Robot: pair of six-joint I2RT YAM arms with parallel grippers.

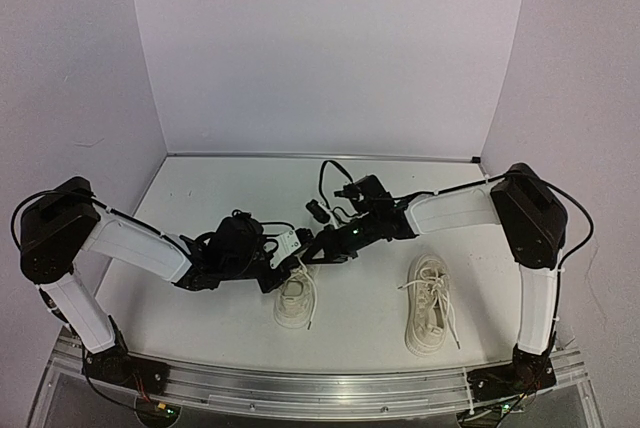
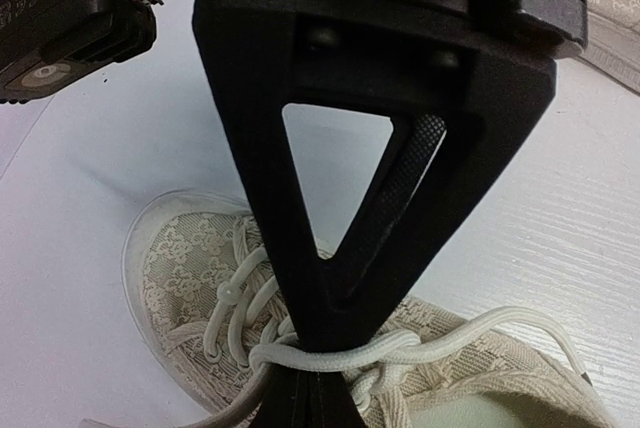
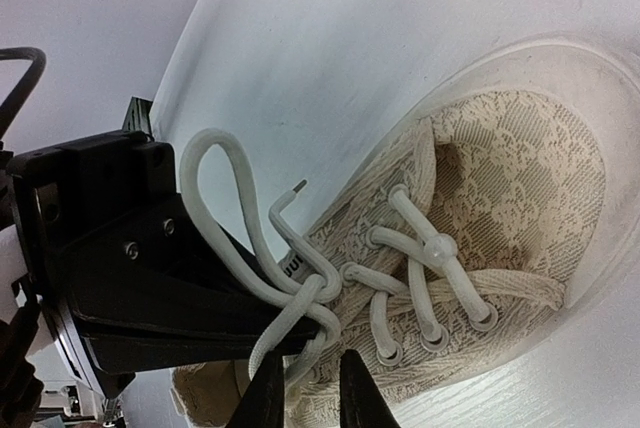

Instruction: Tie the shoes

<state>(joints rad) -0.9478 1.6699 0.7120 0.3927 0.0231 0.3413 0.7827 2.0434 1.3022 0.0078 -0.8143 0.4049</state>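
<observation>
— Where's the shoe you're on?
— Centre shoe [image 1: 295, 300], low-centre in the top view, flat on the table [image 1: 220, 198], both my arms meeting right over it. Other shoe [image 1: 430, 310] lies lower right, well apart, laces loose.
— Lace?
— Lace [image 2: 400, 346] is wound round the outside of my left pincer [image 2: 305, 383], low in the left wrist view, just above the eyelets. A tall loop stands in the upper left of the right wrist view, w/ the aglet [image 3: 298, 187] poking free beside it.
— Pincers?
— Left: fingers pressed together, tip to tip. Whether a strand is nipped at the very tips, can't tell. Right pincer [image 3: 312, 388]: bottom edge of its own view, fingers a little apart, hovering at the crossing, nothing clearly clamped.
— The step?
— Looks like forming the knot on this shoe; 2nd shoe not begun. To do it well, imo: hold left closed and steady as the post. Bring right onto the strand under the wrap, not the tongue or eyelet rows. Close fully, then pull sideways slowly so the loop doesn't slide off the tips. Risk: a hard tug lifts the light shoe.
— Containers?
— None in view, no box or tray.
</observation>
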